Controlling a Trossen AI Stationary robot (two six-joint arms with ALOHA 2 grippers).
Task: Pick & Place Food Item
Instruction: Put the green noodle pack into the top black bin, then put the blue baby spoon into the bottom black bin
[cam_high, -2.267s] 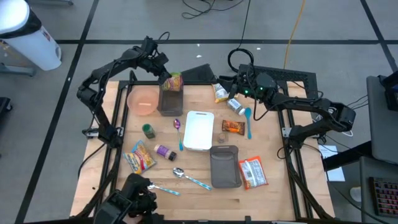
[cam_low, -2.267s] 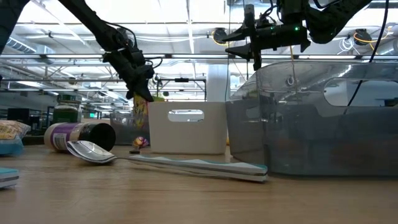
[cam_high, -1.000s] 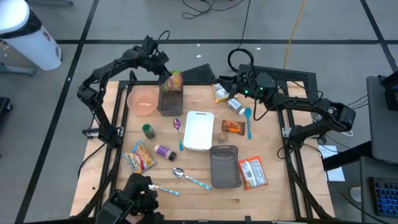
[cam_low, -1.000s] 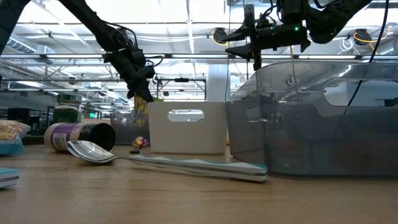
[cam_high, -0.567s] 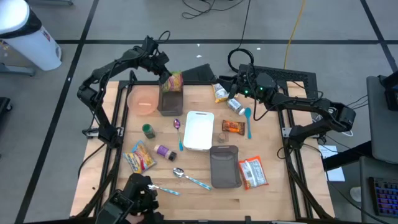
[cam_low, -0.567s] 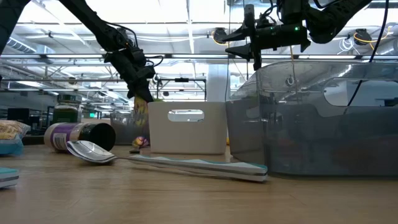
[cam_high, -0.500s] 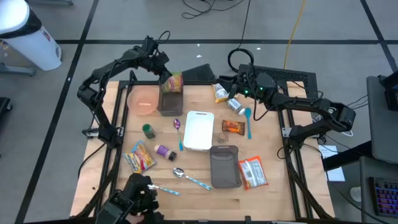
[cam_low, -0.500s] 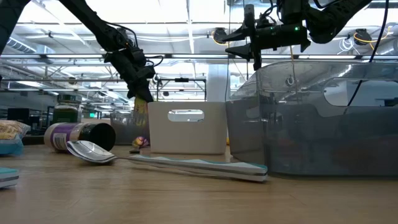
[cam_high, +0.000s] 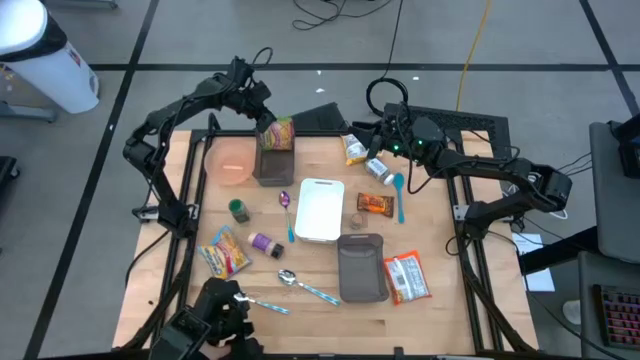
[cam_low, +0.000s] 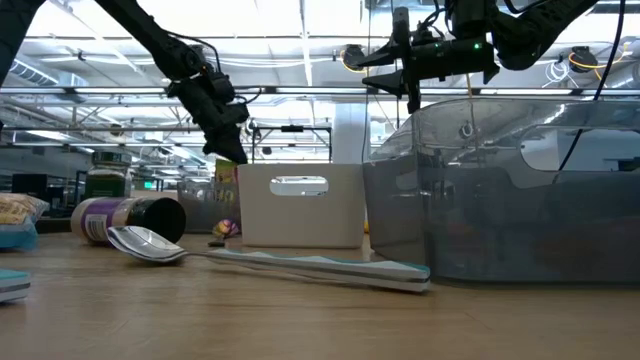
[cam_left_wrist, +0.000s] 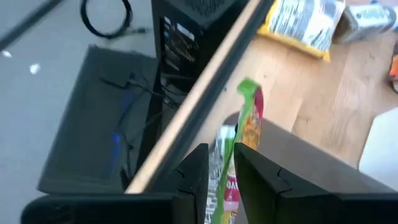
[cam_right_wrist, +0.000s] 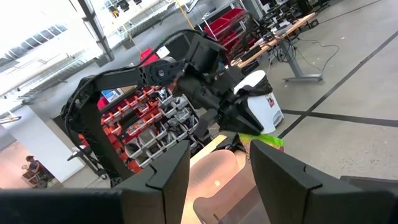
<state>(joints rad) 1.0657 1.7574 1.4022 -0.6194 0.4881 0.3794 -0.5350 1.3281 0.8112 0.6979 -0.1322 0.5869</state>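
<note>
Fingers (cam_left_wrist: 200, 177) of the left gripper (cam_left_wrist: 217, 167) stand slightly parted on either side of a green-topped snack packet (cam_left_wrist: 244, 134), at the far-left part of the table (cam_high: 440, 300). The packet runs through the narrow gap between them, its long axis pointing straight away from the fingertips and down into a grey bin (cam_high: 274, 160). Whether the pads press on the wrapper or have just let go cannot be told from these views.

From above, the packet (cam_high: 282, 130) stands on end at the far edge of the bin, directly under the left gripper (cam_high: 264, 115). A pink bowl (cam_high: 230, 161) sits just beside the bin. At table height, the packet (cam_low: 226, 172) hangs upright below the fingertips, behind a white box (cam_low: 302, 205).

The right gripper (cam_high: 386, 139) hovers over the far-right part of the table, well apart from the bin, with its fingers held partly open and nothing between them.

Judgement: the placing step is at the release stage. Since the packet lies in line with the left fingers, a clean exit calls for a straight pull back along that axis; any sideways drift risks dragging the wrapper over the bin wall.
</note>
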